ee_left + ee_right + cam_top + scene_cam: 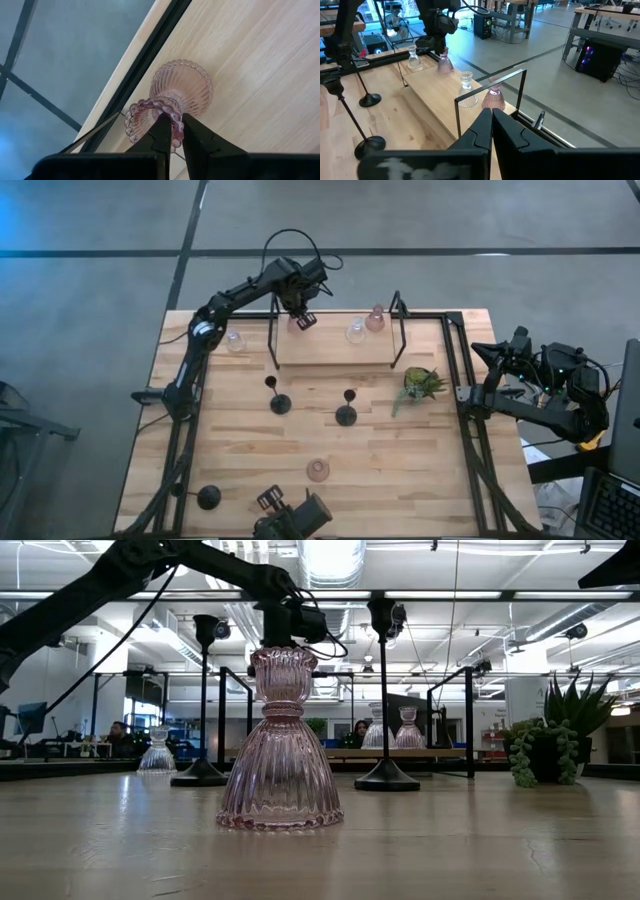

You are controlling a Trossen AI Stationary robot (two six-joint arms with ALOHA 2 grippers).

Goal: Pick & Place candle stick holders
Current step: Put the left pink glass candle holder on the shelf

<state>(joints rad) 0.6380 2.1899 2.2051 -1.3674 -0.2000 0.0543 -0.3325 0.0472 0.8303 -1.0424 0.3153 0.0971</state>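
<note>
Along the table's far left edge, the left gripper is reaching over the raised wooden shelf, its fingers pinching the scalloped rim of a pink glass holder that is standing right beside the shelf's dark frame rail, with little free room on that side. Farther along the shelf a clear holder and another pink one are standing close together. Below the shelf, two black stemmed holders are occupying the middle boards, a pink holder near the front, then a green plant. Off the table's right edge, the right gripper is waiting with fingers closed and empty
</note>
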